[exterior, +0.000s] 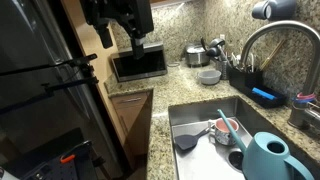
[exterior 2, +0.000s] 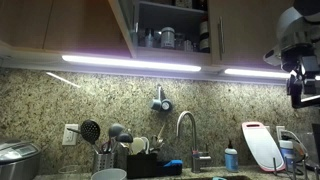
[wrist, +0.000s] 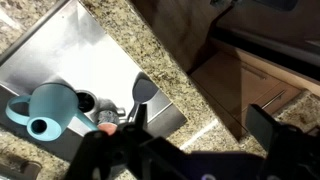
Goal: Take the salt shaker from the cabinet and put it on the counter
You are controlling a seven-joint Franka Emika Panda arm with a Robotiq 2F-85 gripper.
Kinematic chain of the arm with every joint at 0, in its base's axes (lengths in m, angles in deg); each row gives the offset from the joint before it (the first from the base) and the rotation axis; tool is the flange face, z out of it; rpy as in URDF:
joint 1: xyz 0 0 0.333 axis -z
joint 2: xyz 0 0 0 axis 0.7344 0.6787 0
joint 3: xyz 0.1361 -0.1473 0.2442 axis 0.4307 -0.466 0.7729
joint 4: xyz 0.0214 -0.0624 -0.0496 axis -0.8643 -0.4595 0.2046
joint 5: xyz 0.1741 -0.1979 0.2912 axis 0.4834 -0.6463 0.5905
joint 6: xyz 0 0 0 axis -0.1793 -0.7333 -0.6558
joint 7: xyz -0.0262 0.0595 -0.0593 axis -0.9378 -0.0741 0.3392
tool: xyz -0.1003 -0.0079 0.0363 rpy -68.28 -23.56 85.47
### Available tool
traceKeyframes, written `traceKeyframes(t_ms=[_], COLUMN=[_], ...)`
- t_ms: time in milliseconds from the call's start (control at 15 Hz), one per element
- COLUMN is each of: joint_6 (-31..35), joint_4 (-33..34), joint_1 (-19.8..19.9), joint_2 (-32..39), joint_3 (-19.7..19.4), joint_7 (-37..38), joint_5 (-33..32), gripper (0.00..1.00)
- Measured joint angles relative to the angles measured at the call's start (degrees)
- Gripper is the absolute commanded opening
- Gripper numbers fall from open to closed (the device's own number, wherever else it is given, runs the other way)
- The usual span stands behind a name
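Up on the shelf of the open cabinet (exterior 2: 172, 12) sit several small containers (exterior 2: 167, 39), close together. The salt shaker is probably one of them, but they're too small for you to tell which. The gripper (wrist: 195, 138) is nowhere near it. It hangs high over the counter (wrist: 150, 35) by the sink (wrist: 55, 60), jaws spread wide, nothing between them.

**Risks**
- You may grab the wrong container, since they look alike from this far off.
- The containers are packed tight, so wide jaws going in could knock a neighbour off the shelf onto the granite or into the sink.
- On the climb, the arm could clip the cabinet's lower edge or the light strip (exterior 2: 140, 62) just below it.
- A weak pinch on a small, smooth shaker could let it slip on the way down.

**Room to move**
- The shelf opening is narrow, with wood on both sides, so go in straight.
- The back of the counter is crowded with a faucet (exterior 2: 185, 130), a utensil holder (exterior 2: 108, 158) and a cutting board (exterior 2: 262, 145).
- The sink is full too, with a teal watering can (wrist: 45, 108) and a spatula (wrist: 140, 92).
- The bare granite beside the sink, between the basin and the toaster oven (exterior: 138, 64), looks like your best spot to set the shaker down. Keep it back from the counter's front edge.
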Motion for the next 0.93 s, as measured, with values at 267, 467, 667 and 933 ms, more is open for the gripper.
traceKeyframes(t_ms=[267,467,667,933], joint_6=[0.00,0.08,0.09,0.53], joint_4=[-0.33,-3.02,-7.33,-13.00], joint_1=[1.10,2.66,3.31,3.35], joint_2=[-0.16,-2.77,-7.93,-17.24], joint_3=[1.21,3.56,5.76,7.55], joint_7=[-0.10,-2.53,-4.95,-9.26], joint_5=[0.00,-0.36,-0.71,-1.26], gripper=[1.00,1.00,1.00,1.00])
